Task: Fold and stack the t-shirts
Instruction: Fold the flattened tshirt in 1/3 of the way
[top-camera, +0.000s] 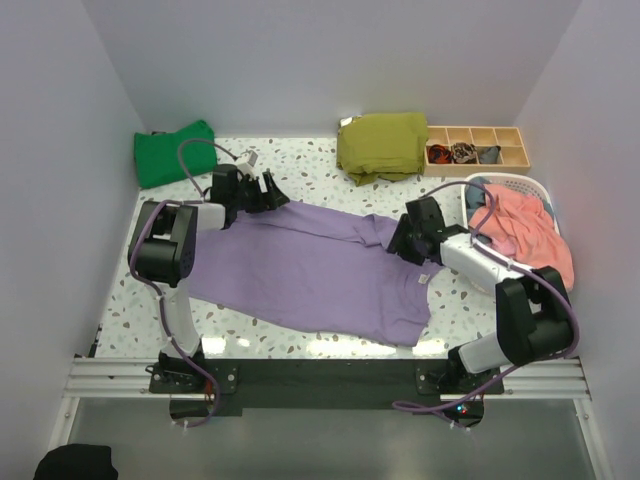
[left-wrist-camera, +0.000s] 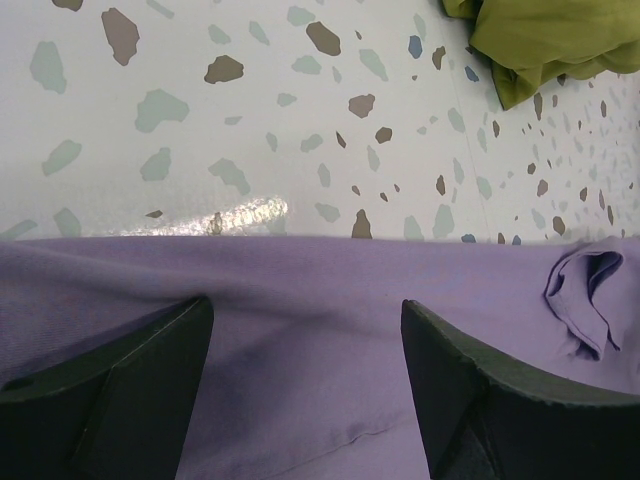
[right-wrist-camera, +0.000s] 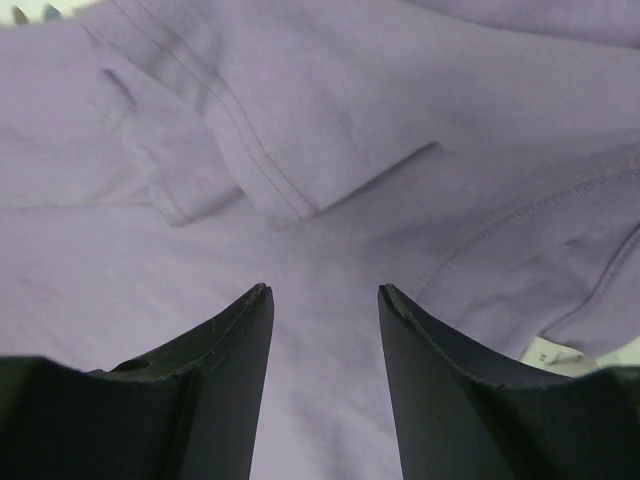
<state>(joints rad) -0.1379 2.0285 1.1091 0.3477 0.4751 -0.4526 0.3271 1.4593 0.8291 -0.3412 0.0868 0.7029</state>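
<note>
A lavender-purple t-shirt (top-camera: 310, 265) lies spread out across the middle of the table. My left gripper (top-camera: 268, 192) is open at the shirt's back edge, left of its middle; in the left wrist view (left-wrist-camera: 305, 303) its fingers straddle the purple fabric (left-wrist-camera: 300, 380) just inside that edge. My right gripper (top-camera: 405, 240) is open over the shirt's right end; in the right wrist view (right-wrist-camera: 325, 288) its fingers hover over wrinkled purple fabric (right-wrist-camera: 330, 150) near the collar, with the white neck label (right-wrist-camera: 555, 355) at the lower right. A bright green t-shirt (top-camera: 172, 150) lies folded at the back left.
A folded olive-green garment (top-camera: 382, 143) sits at the back centre and also shows in the left wrist view (left-wrist-camera: 545, 40). A wooden divided box (top-camera: 478, 150) stands to its right. A white basket (top-camera: 535, 188) holding salmon-pink cloth (top-camera: 525, 230) stands at the right. White walls enclose the table.
</note>
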